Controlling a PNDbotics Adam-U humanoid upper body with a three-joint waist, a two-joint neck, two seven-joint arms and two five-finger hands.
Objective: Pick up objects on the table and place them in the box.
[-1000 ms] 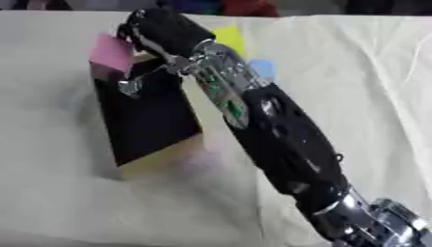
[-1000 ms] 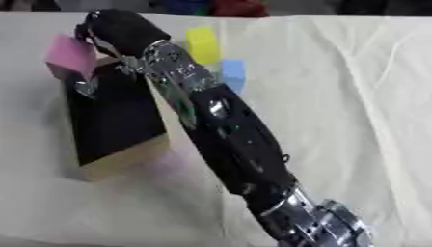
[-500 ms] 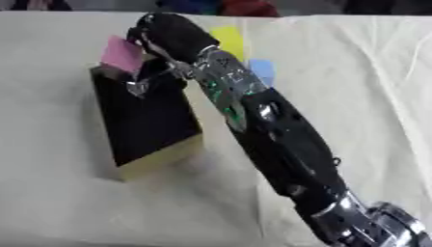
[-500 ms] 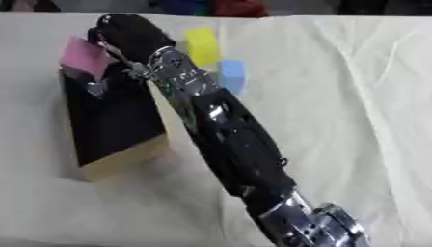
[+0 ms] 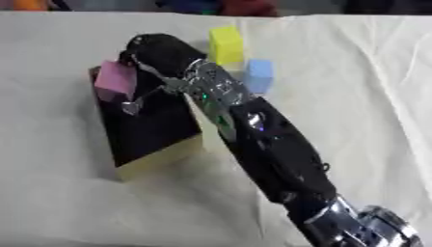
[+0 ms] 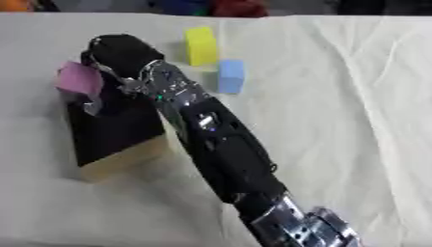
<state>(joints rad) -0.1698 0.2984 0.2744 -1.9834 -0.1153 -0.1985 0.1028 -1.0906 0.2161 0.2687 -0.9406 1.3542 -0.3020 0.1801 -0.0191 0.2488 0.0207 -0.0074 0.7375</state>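
right hand [image 5: 156, 53] – fingers curled on pink block [image 5: 115, 80], over far-left corner of box [image 5: 152, 130] | box – dark inside, pale wall, long axis running from far-left to near-right | yellow block [image 5: 225, 44] upright, blue block [image 5: 258, 75] near it, both right of box on cloth [image 5: 354, 87]

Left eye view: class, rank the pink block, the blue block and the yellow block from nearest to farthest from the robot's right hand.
1. pink block: held by the right hand, over the black box's far left corner.
2. yellow block: on the cloth just right of the hand, farther back.
3. blue block: farther right, beside the forearm.
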